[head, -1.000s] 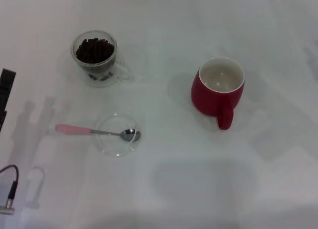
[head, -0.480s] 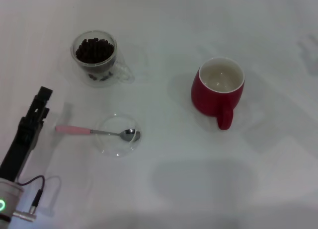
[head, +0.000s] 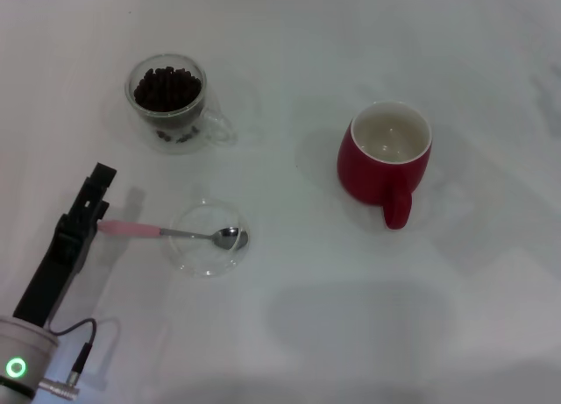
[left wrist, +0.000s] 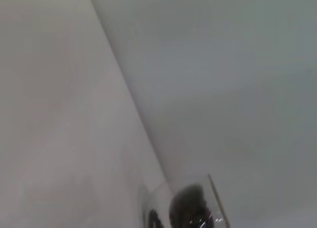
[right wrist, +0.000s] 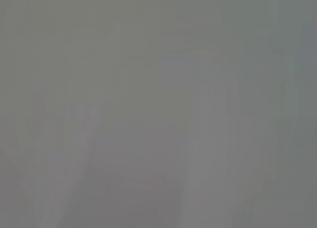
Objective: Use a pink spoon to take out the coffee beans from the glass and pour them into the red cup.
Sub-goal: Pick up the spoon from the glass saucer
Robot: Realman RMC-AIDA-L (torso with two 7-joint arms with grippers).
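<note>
Left gripper [head: 98,187] slid up over the pink spoon [head: 171,233] handle end; can't tell its fingers. Spoon's shiny bowl sits in a clear dish [head: 208,238], glass [head: 168,102] of beans behind

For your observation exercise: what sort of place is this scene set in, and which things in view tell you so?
Probably a robot test bench dressed as a coffee corner: a plain white table, a glass of coffee beans, a red cup, and a left gripper near the pink spoon.
</note>
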